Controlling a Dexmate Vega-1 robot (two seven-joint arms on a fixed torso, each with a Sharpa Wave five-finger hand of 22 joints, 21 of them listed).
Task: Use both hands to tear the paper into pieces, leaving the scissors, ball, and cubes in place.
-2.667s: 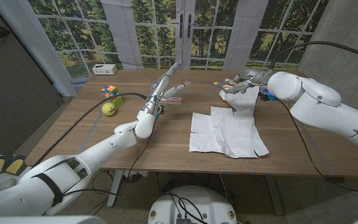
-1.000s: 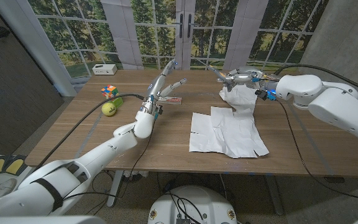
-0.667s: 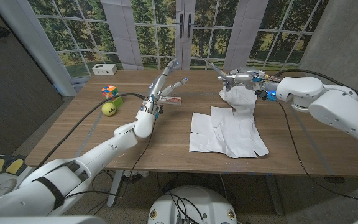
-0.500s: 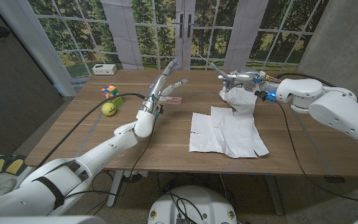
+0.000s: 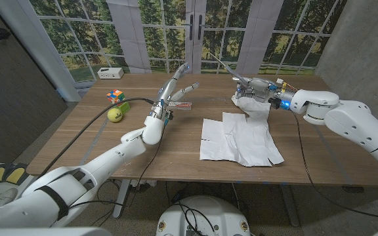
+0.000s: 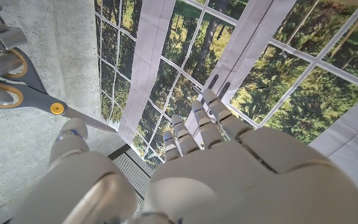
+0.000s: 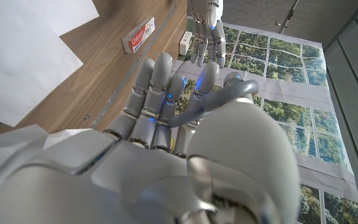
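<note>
Holding scissors (image 5: 231, 71) in right hand (image 5: 260, 87), blades aimed upper-left

White paper (image 5: 240, 137), yellow-green ball (image 5: 115, 115), multicoloured cube (image 5: 115, 96), orange-handled scissors (image 6: 17, 87).

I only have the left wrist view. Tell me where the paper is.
Observer: In the head view the paper lies on the table, on the near side of the right robot hand.
Operator: Report what is under that hand.
Observer: A crumpled end of the paper rises to just below it, beneath the scissors it holds.
Operator: Locate the ball and cube.
Observer: The ball and the colourful cube sit close together near the table's left edge, left of the left robot hand, which holds nothing.
</note>
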